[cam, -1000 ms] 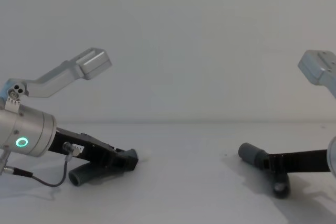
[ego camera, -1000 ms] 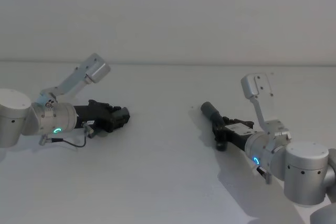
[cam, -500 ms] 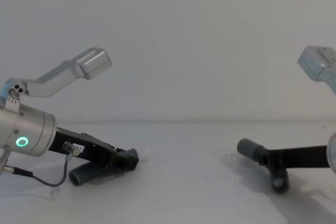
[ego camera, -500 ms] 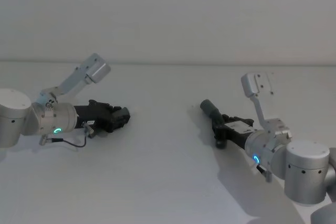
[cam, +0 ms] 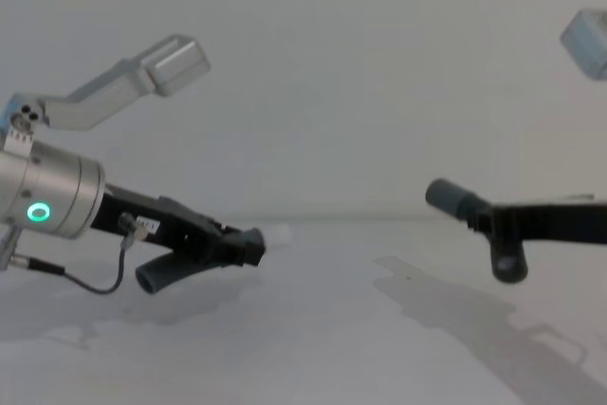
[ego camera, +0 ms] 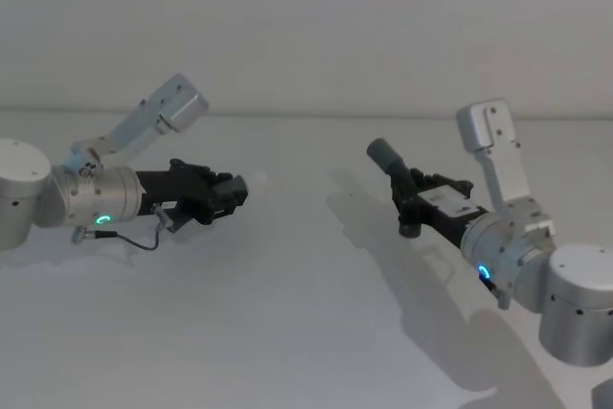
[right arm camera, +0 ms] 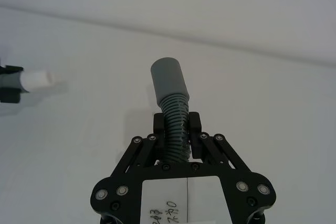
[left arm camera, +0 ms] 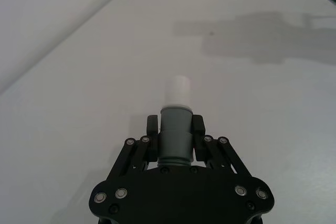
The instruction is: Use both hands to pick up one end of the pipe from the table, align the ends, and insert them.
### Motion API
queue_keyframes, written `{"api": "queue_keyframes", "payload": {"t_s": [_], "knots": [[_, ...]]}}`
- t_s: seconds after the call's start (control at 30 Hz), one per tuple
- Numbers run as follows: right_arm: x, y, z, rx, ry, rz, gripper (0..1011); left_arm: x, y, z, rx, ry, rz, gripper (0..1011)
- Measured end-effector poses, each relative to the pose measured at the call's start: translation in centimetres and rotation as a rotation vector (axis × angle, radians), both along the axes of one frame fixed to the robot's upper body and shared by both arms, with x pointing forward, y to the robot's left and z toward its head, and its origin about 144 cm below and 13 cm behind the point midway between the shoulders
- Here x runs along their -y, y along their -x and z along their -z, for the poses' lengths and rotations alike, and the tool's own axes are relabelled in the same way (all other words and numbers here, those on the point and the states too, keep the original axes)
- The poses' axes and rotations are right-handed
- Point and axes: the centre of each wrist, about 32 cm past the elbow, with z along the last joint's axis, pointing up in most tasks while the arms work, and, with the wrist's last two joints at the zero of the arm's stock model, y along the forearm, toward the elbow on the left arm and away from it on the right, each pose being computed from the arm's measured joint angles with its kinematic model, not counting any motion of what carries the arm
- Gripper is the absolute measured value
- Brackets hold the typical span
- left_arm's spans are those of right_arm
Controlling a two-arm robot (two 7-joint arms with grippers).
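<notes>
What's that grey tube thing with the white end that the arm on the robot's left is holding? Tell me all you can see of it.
It is a short, dark grey hose piece with a smooth grey collar and a white spigot tip, plastic by its look. The left tool is shut on the collar, with the tip poking out ahead of it. In the chest view the hose's curved rear hangs below the tool, seemingly just above the white table.
</notes>
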Motion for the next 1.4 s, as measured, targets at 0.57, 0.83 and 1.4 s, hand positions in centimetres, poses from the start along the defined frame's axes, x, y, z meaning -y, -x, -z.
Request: {"api": "queue_keyframes", "payload": {"t_s": [0.57, 0.83, 1.4], "knots": [[4.2, 1.3, -1.6, 0.160, 0.006, -0.202, 256, 0.4, -0.4, -3.1, 0.082, -0.043, 0.226, 367], [6.0, 1.7, -1.9, 0.169, 0.021, -0.309, 256, 0.5, -0.3, -4.2, 0.098, -0.098, 0.339, 367], [9.4, 1.9, -2.3, 0.134, 0.077, -0.593, 256, 0.6, 0.2, -5.2, 0.114, -0.158, 0.461, 367]]}}
